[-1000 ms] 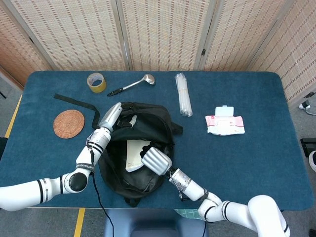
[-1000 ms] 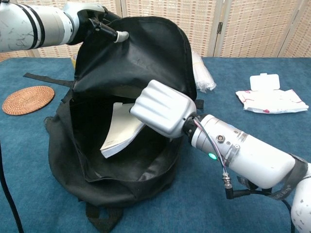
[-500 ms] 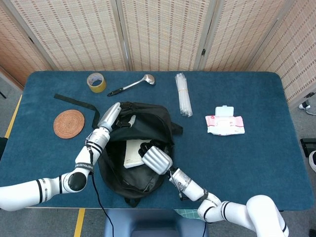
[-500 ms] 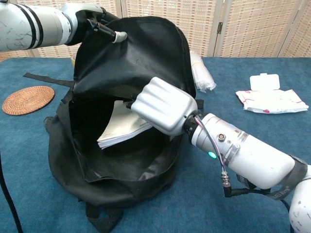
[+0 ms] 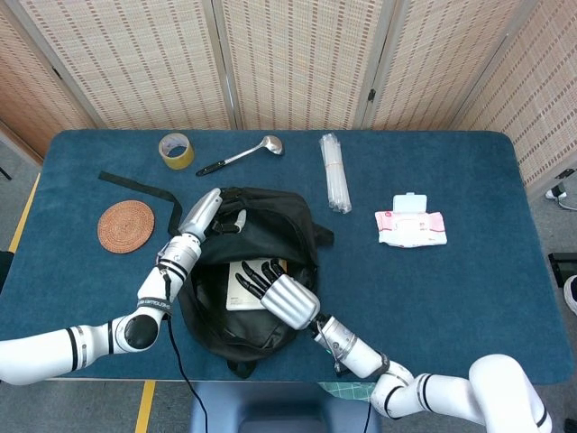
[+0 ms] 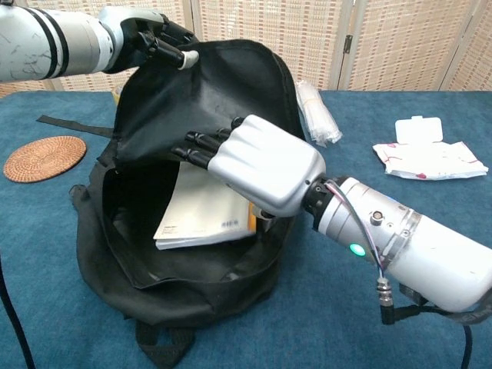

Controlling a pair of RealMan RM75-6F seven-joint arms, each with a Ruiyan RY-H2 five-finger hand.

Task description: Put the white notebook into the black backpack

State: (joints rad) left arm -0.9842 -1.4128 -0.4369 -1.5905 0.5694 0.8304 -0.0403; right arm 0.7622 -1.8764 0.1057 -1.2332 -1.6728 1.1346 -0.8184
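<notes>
White notebook [image 6: 207, 219] lies flat inside the black backpack [image 6: 192, 284], cover up, resting on the lower wall of the main compartment; its near edge sits just inside the opening. Nothing grips it.

Left hand [image 6: 150, 38] pinches the upper flap of the backpack and holds it lifted. Judgement: this keeps the mouth open so the right hand has room to work.

Right hand [image 6: 257, 165] hovers over the notebook, fingers [image 6: 196, 146] straightened and spread, holding nothing. The head view shows the same: right hand [image 5: 275, 289] above the notebook [image 5: 242, 287], fingers apart. Whether the fingertips touch the cover, cannot tell.

Judgement: placement looks essentially done; what remains is clearing the right hand from the opening and letting the flap down.

Elsewhere on the table [image 5: 451, 289]: tape roll [image 5: 176, 150], ladle [image 5: 242, 155], woven coaster [image 5: 125, 225], wipes pack [image 5: 410, 222], all well apart from the bag.
</notes>
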